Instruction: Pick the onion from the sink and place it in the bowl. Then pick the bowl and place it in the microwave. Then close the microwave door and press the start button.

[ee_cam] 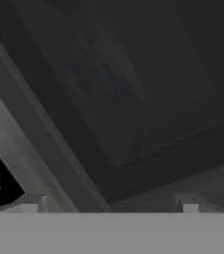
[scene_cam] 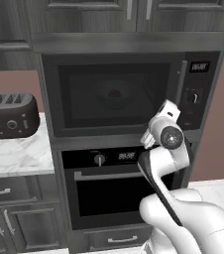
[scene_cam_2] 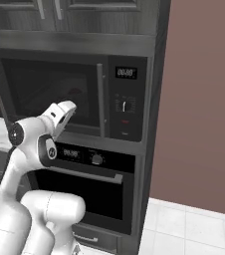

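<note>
Microwave door, a wide dark tinted-glass panel in a dark grey frame, shut flush on the built-in dark grey microwave. Behind the glass, dimly seen: round white bowl with blue pattern, small red onion resting in it on the turntable. White arm's end effector raised close before the door's lower corner near the handle, finger tips spread wide apart, clamped on nothing. Black control panel just right of the door. Black oven directly beneath. Black toaster on the white marble surface to the left.
</note>
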Robot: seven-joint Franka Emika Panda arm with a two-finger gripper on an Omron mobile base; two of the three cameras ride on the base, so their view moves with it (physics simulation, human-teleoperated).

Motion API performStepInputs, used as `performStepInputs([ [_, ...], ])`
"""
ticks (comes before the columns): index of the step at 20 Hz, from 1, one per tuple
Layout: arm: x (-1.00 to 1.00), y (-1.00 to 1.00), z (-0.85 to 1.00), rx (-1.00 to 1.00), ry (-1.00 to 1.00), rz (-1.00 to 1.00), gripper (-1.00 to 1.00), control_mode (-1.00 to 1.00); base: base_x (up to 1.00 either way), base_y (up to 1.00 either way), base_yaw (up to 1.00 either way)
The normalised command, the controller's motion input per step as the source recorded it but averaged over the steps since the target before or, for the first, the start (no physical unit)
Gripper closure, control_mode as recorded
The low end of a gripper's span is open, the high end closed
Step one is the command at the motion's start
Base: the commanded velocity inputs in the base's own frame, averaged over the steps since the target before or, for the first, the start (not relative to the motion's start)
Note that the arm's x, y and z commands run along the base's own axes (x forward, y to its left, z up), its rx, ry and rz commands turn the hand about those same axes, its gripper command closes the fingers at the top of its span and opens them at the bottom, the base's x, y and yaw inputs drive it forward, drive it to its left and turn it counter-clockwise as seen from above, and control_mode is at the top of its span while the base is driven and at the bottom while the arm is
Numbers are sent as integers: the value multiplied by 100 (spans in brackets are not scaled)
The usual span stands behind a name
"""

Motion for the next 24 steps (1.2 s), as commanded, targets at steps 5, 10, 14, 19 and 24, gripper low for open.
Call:
performStepInputs([
  [5,-99,0,66,17,-5,-16,-100,-100,0,0,0],
  [10,-54,16,7,5,10,-3,-100,-100,0,0,0],
  [14,-54,-23,1,36,3,-18,-100,-100,0,0,0],
  [19,-60,-53,0,67,0,-43,-100,-100,0,0,0],
  [24,-39,-27,-1,69,0,-51,-100,-100,0,0,0],
])
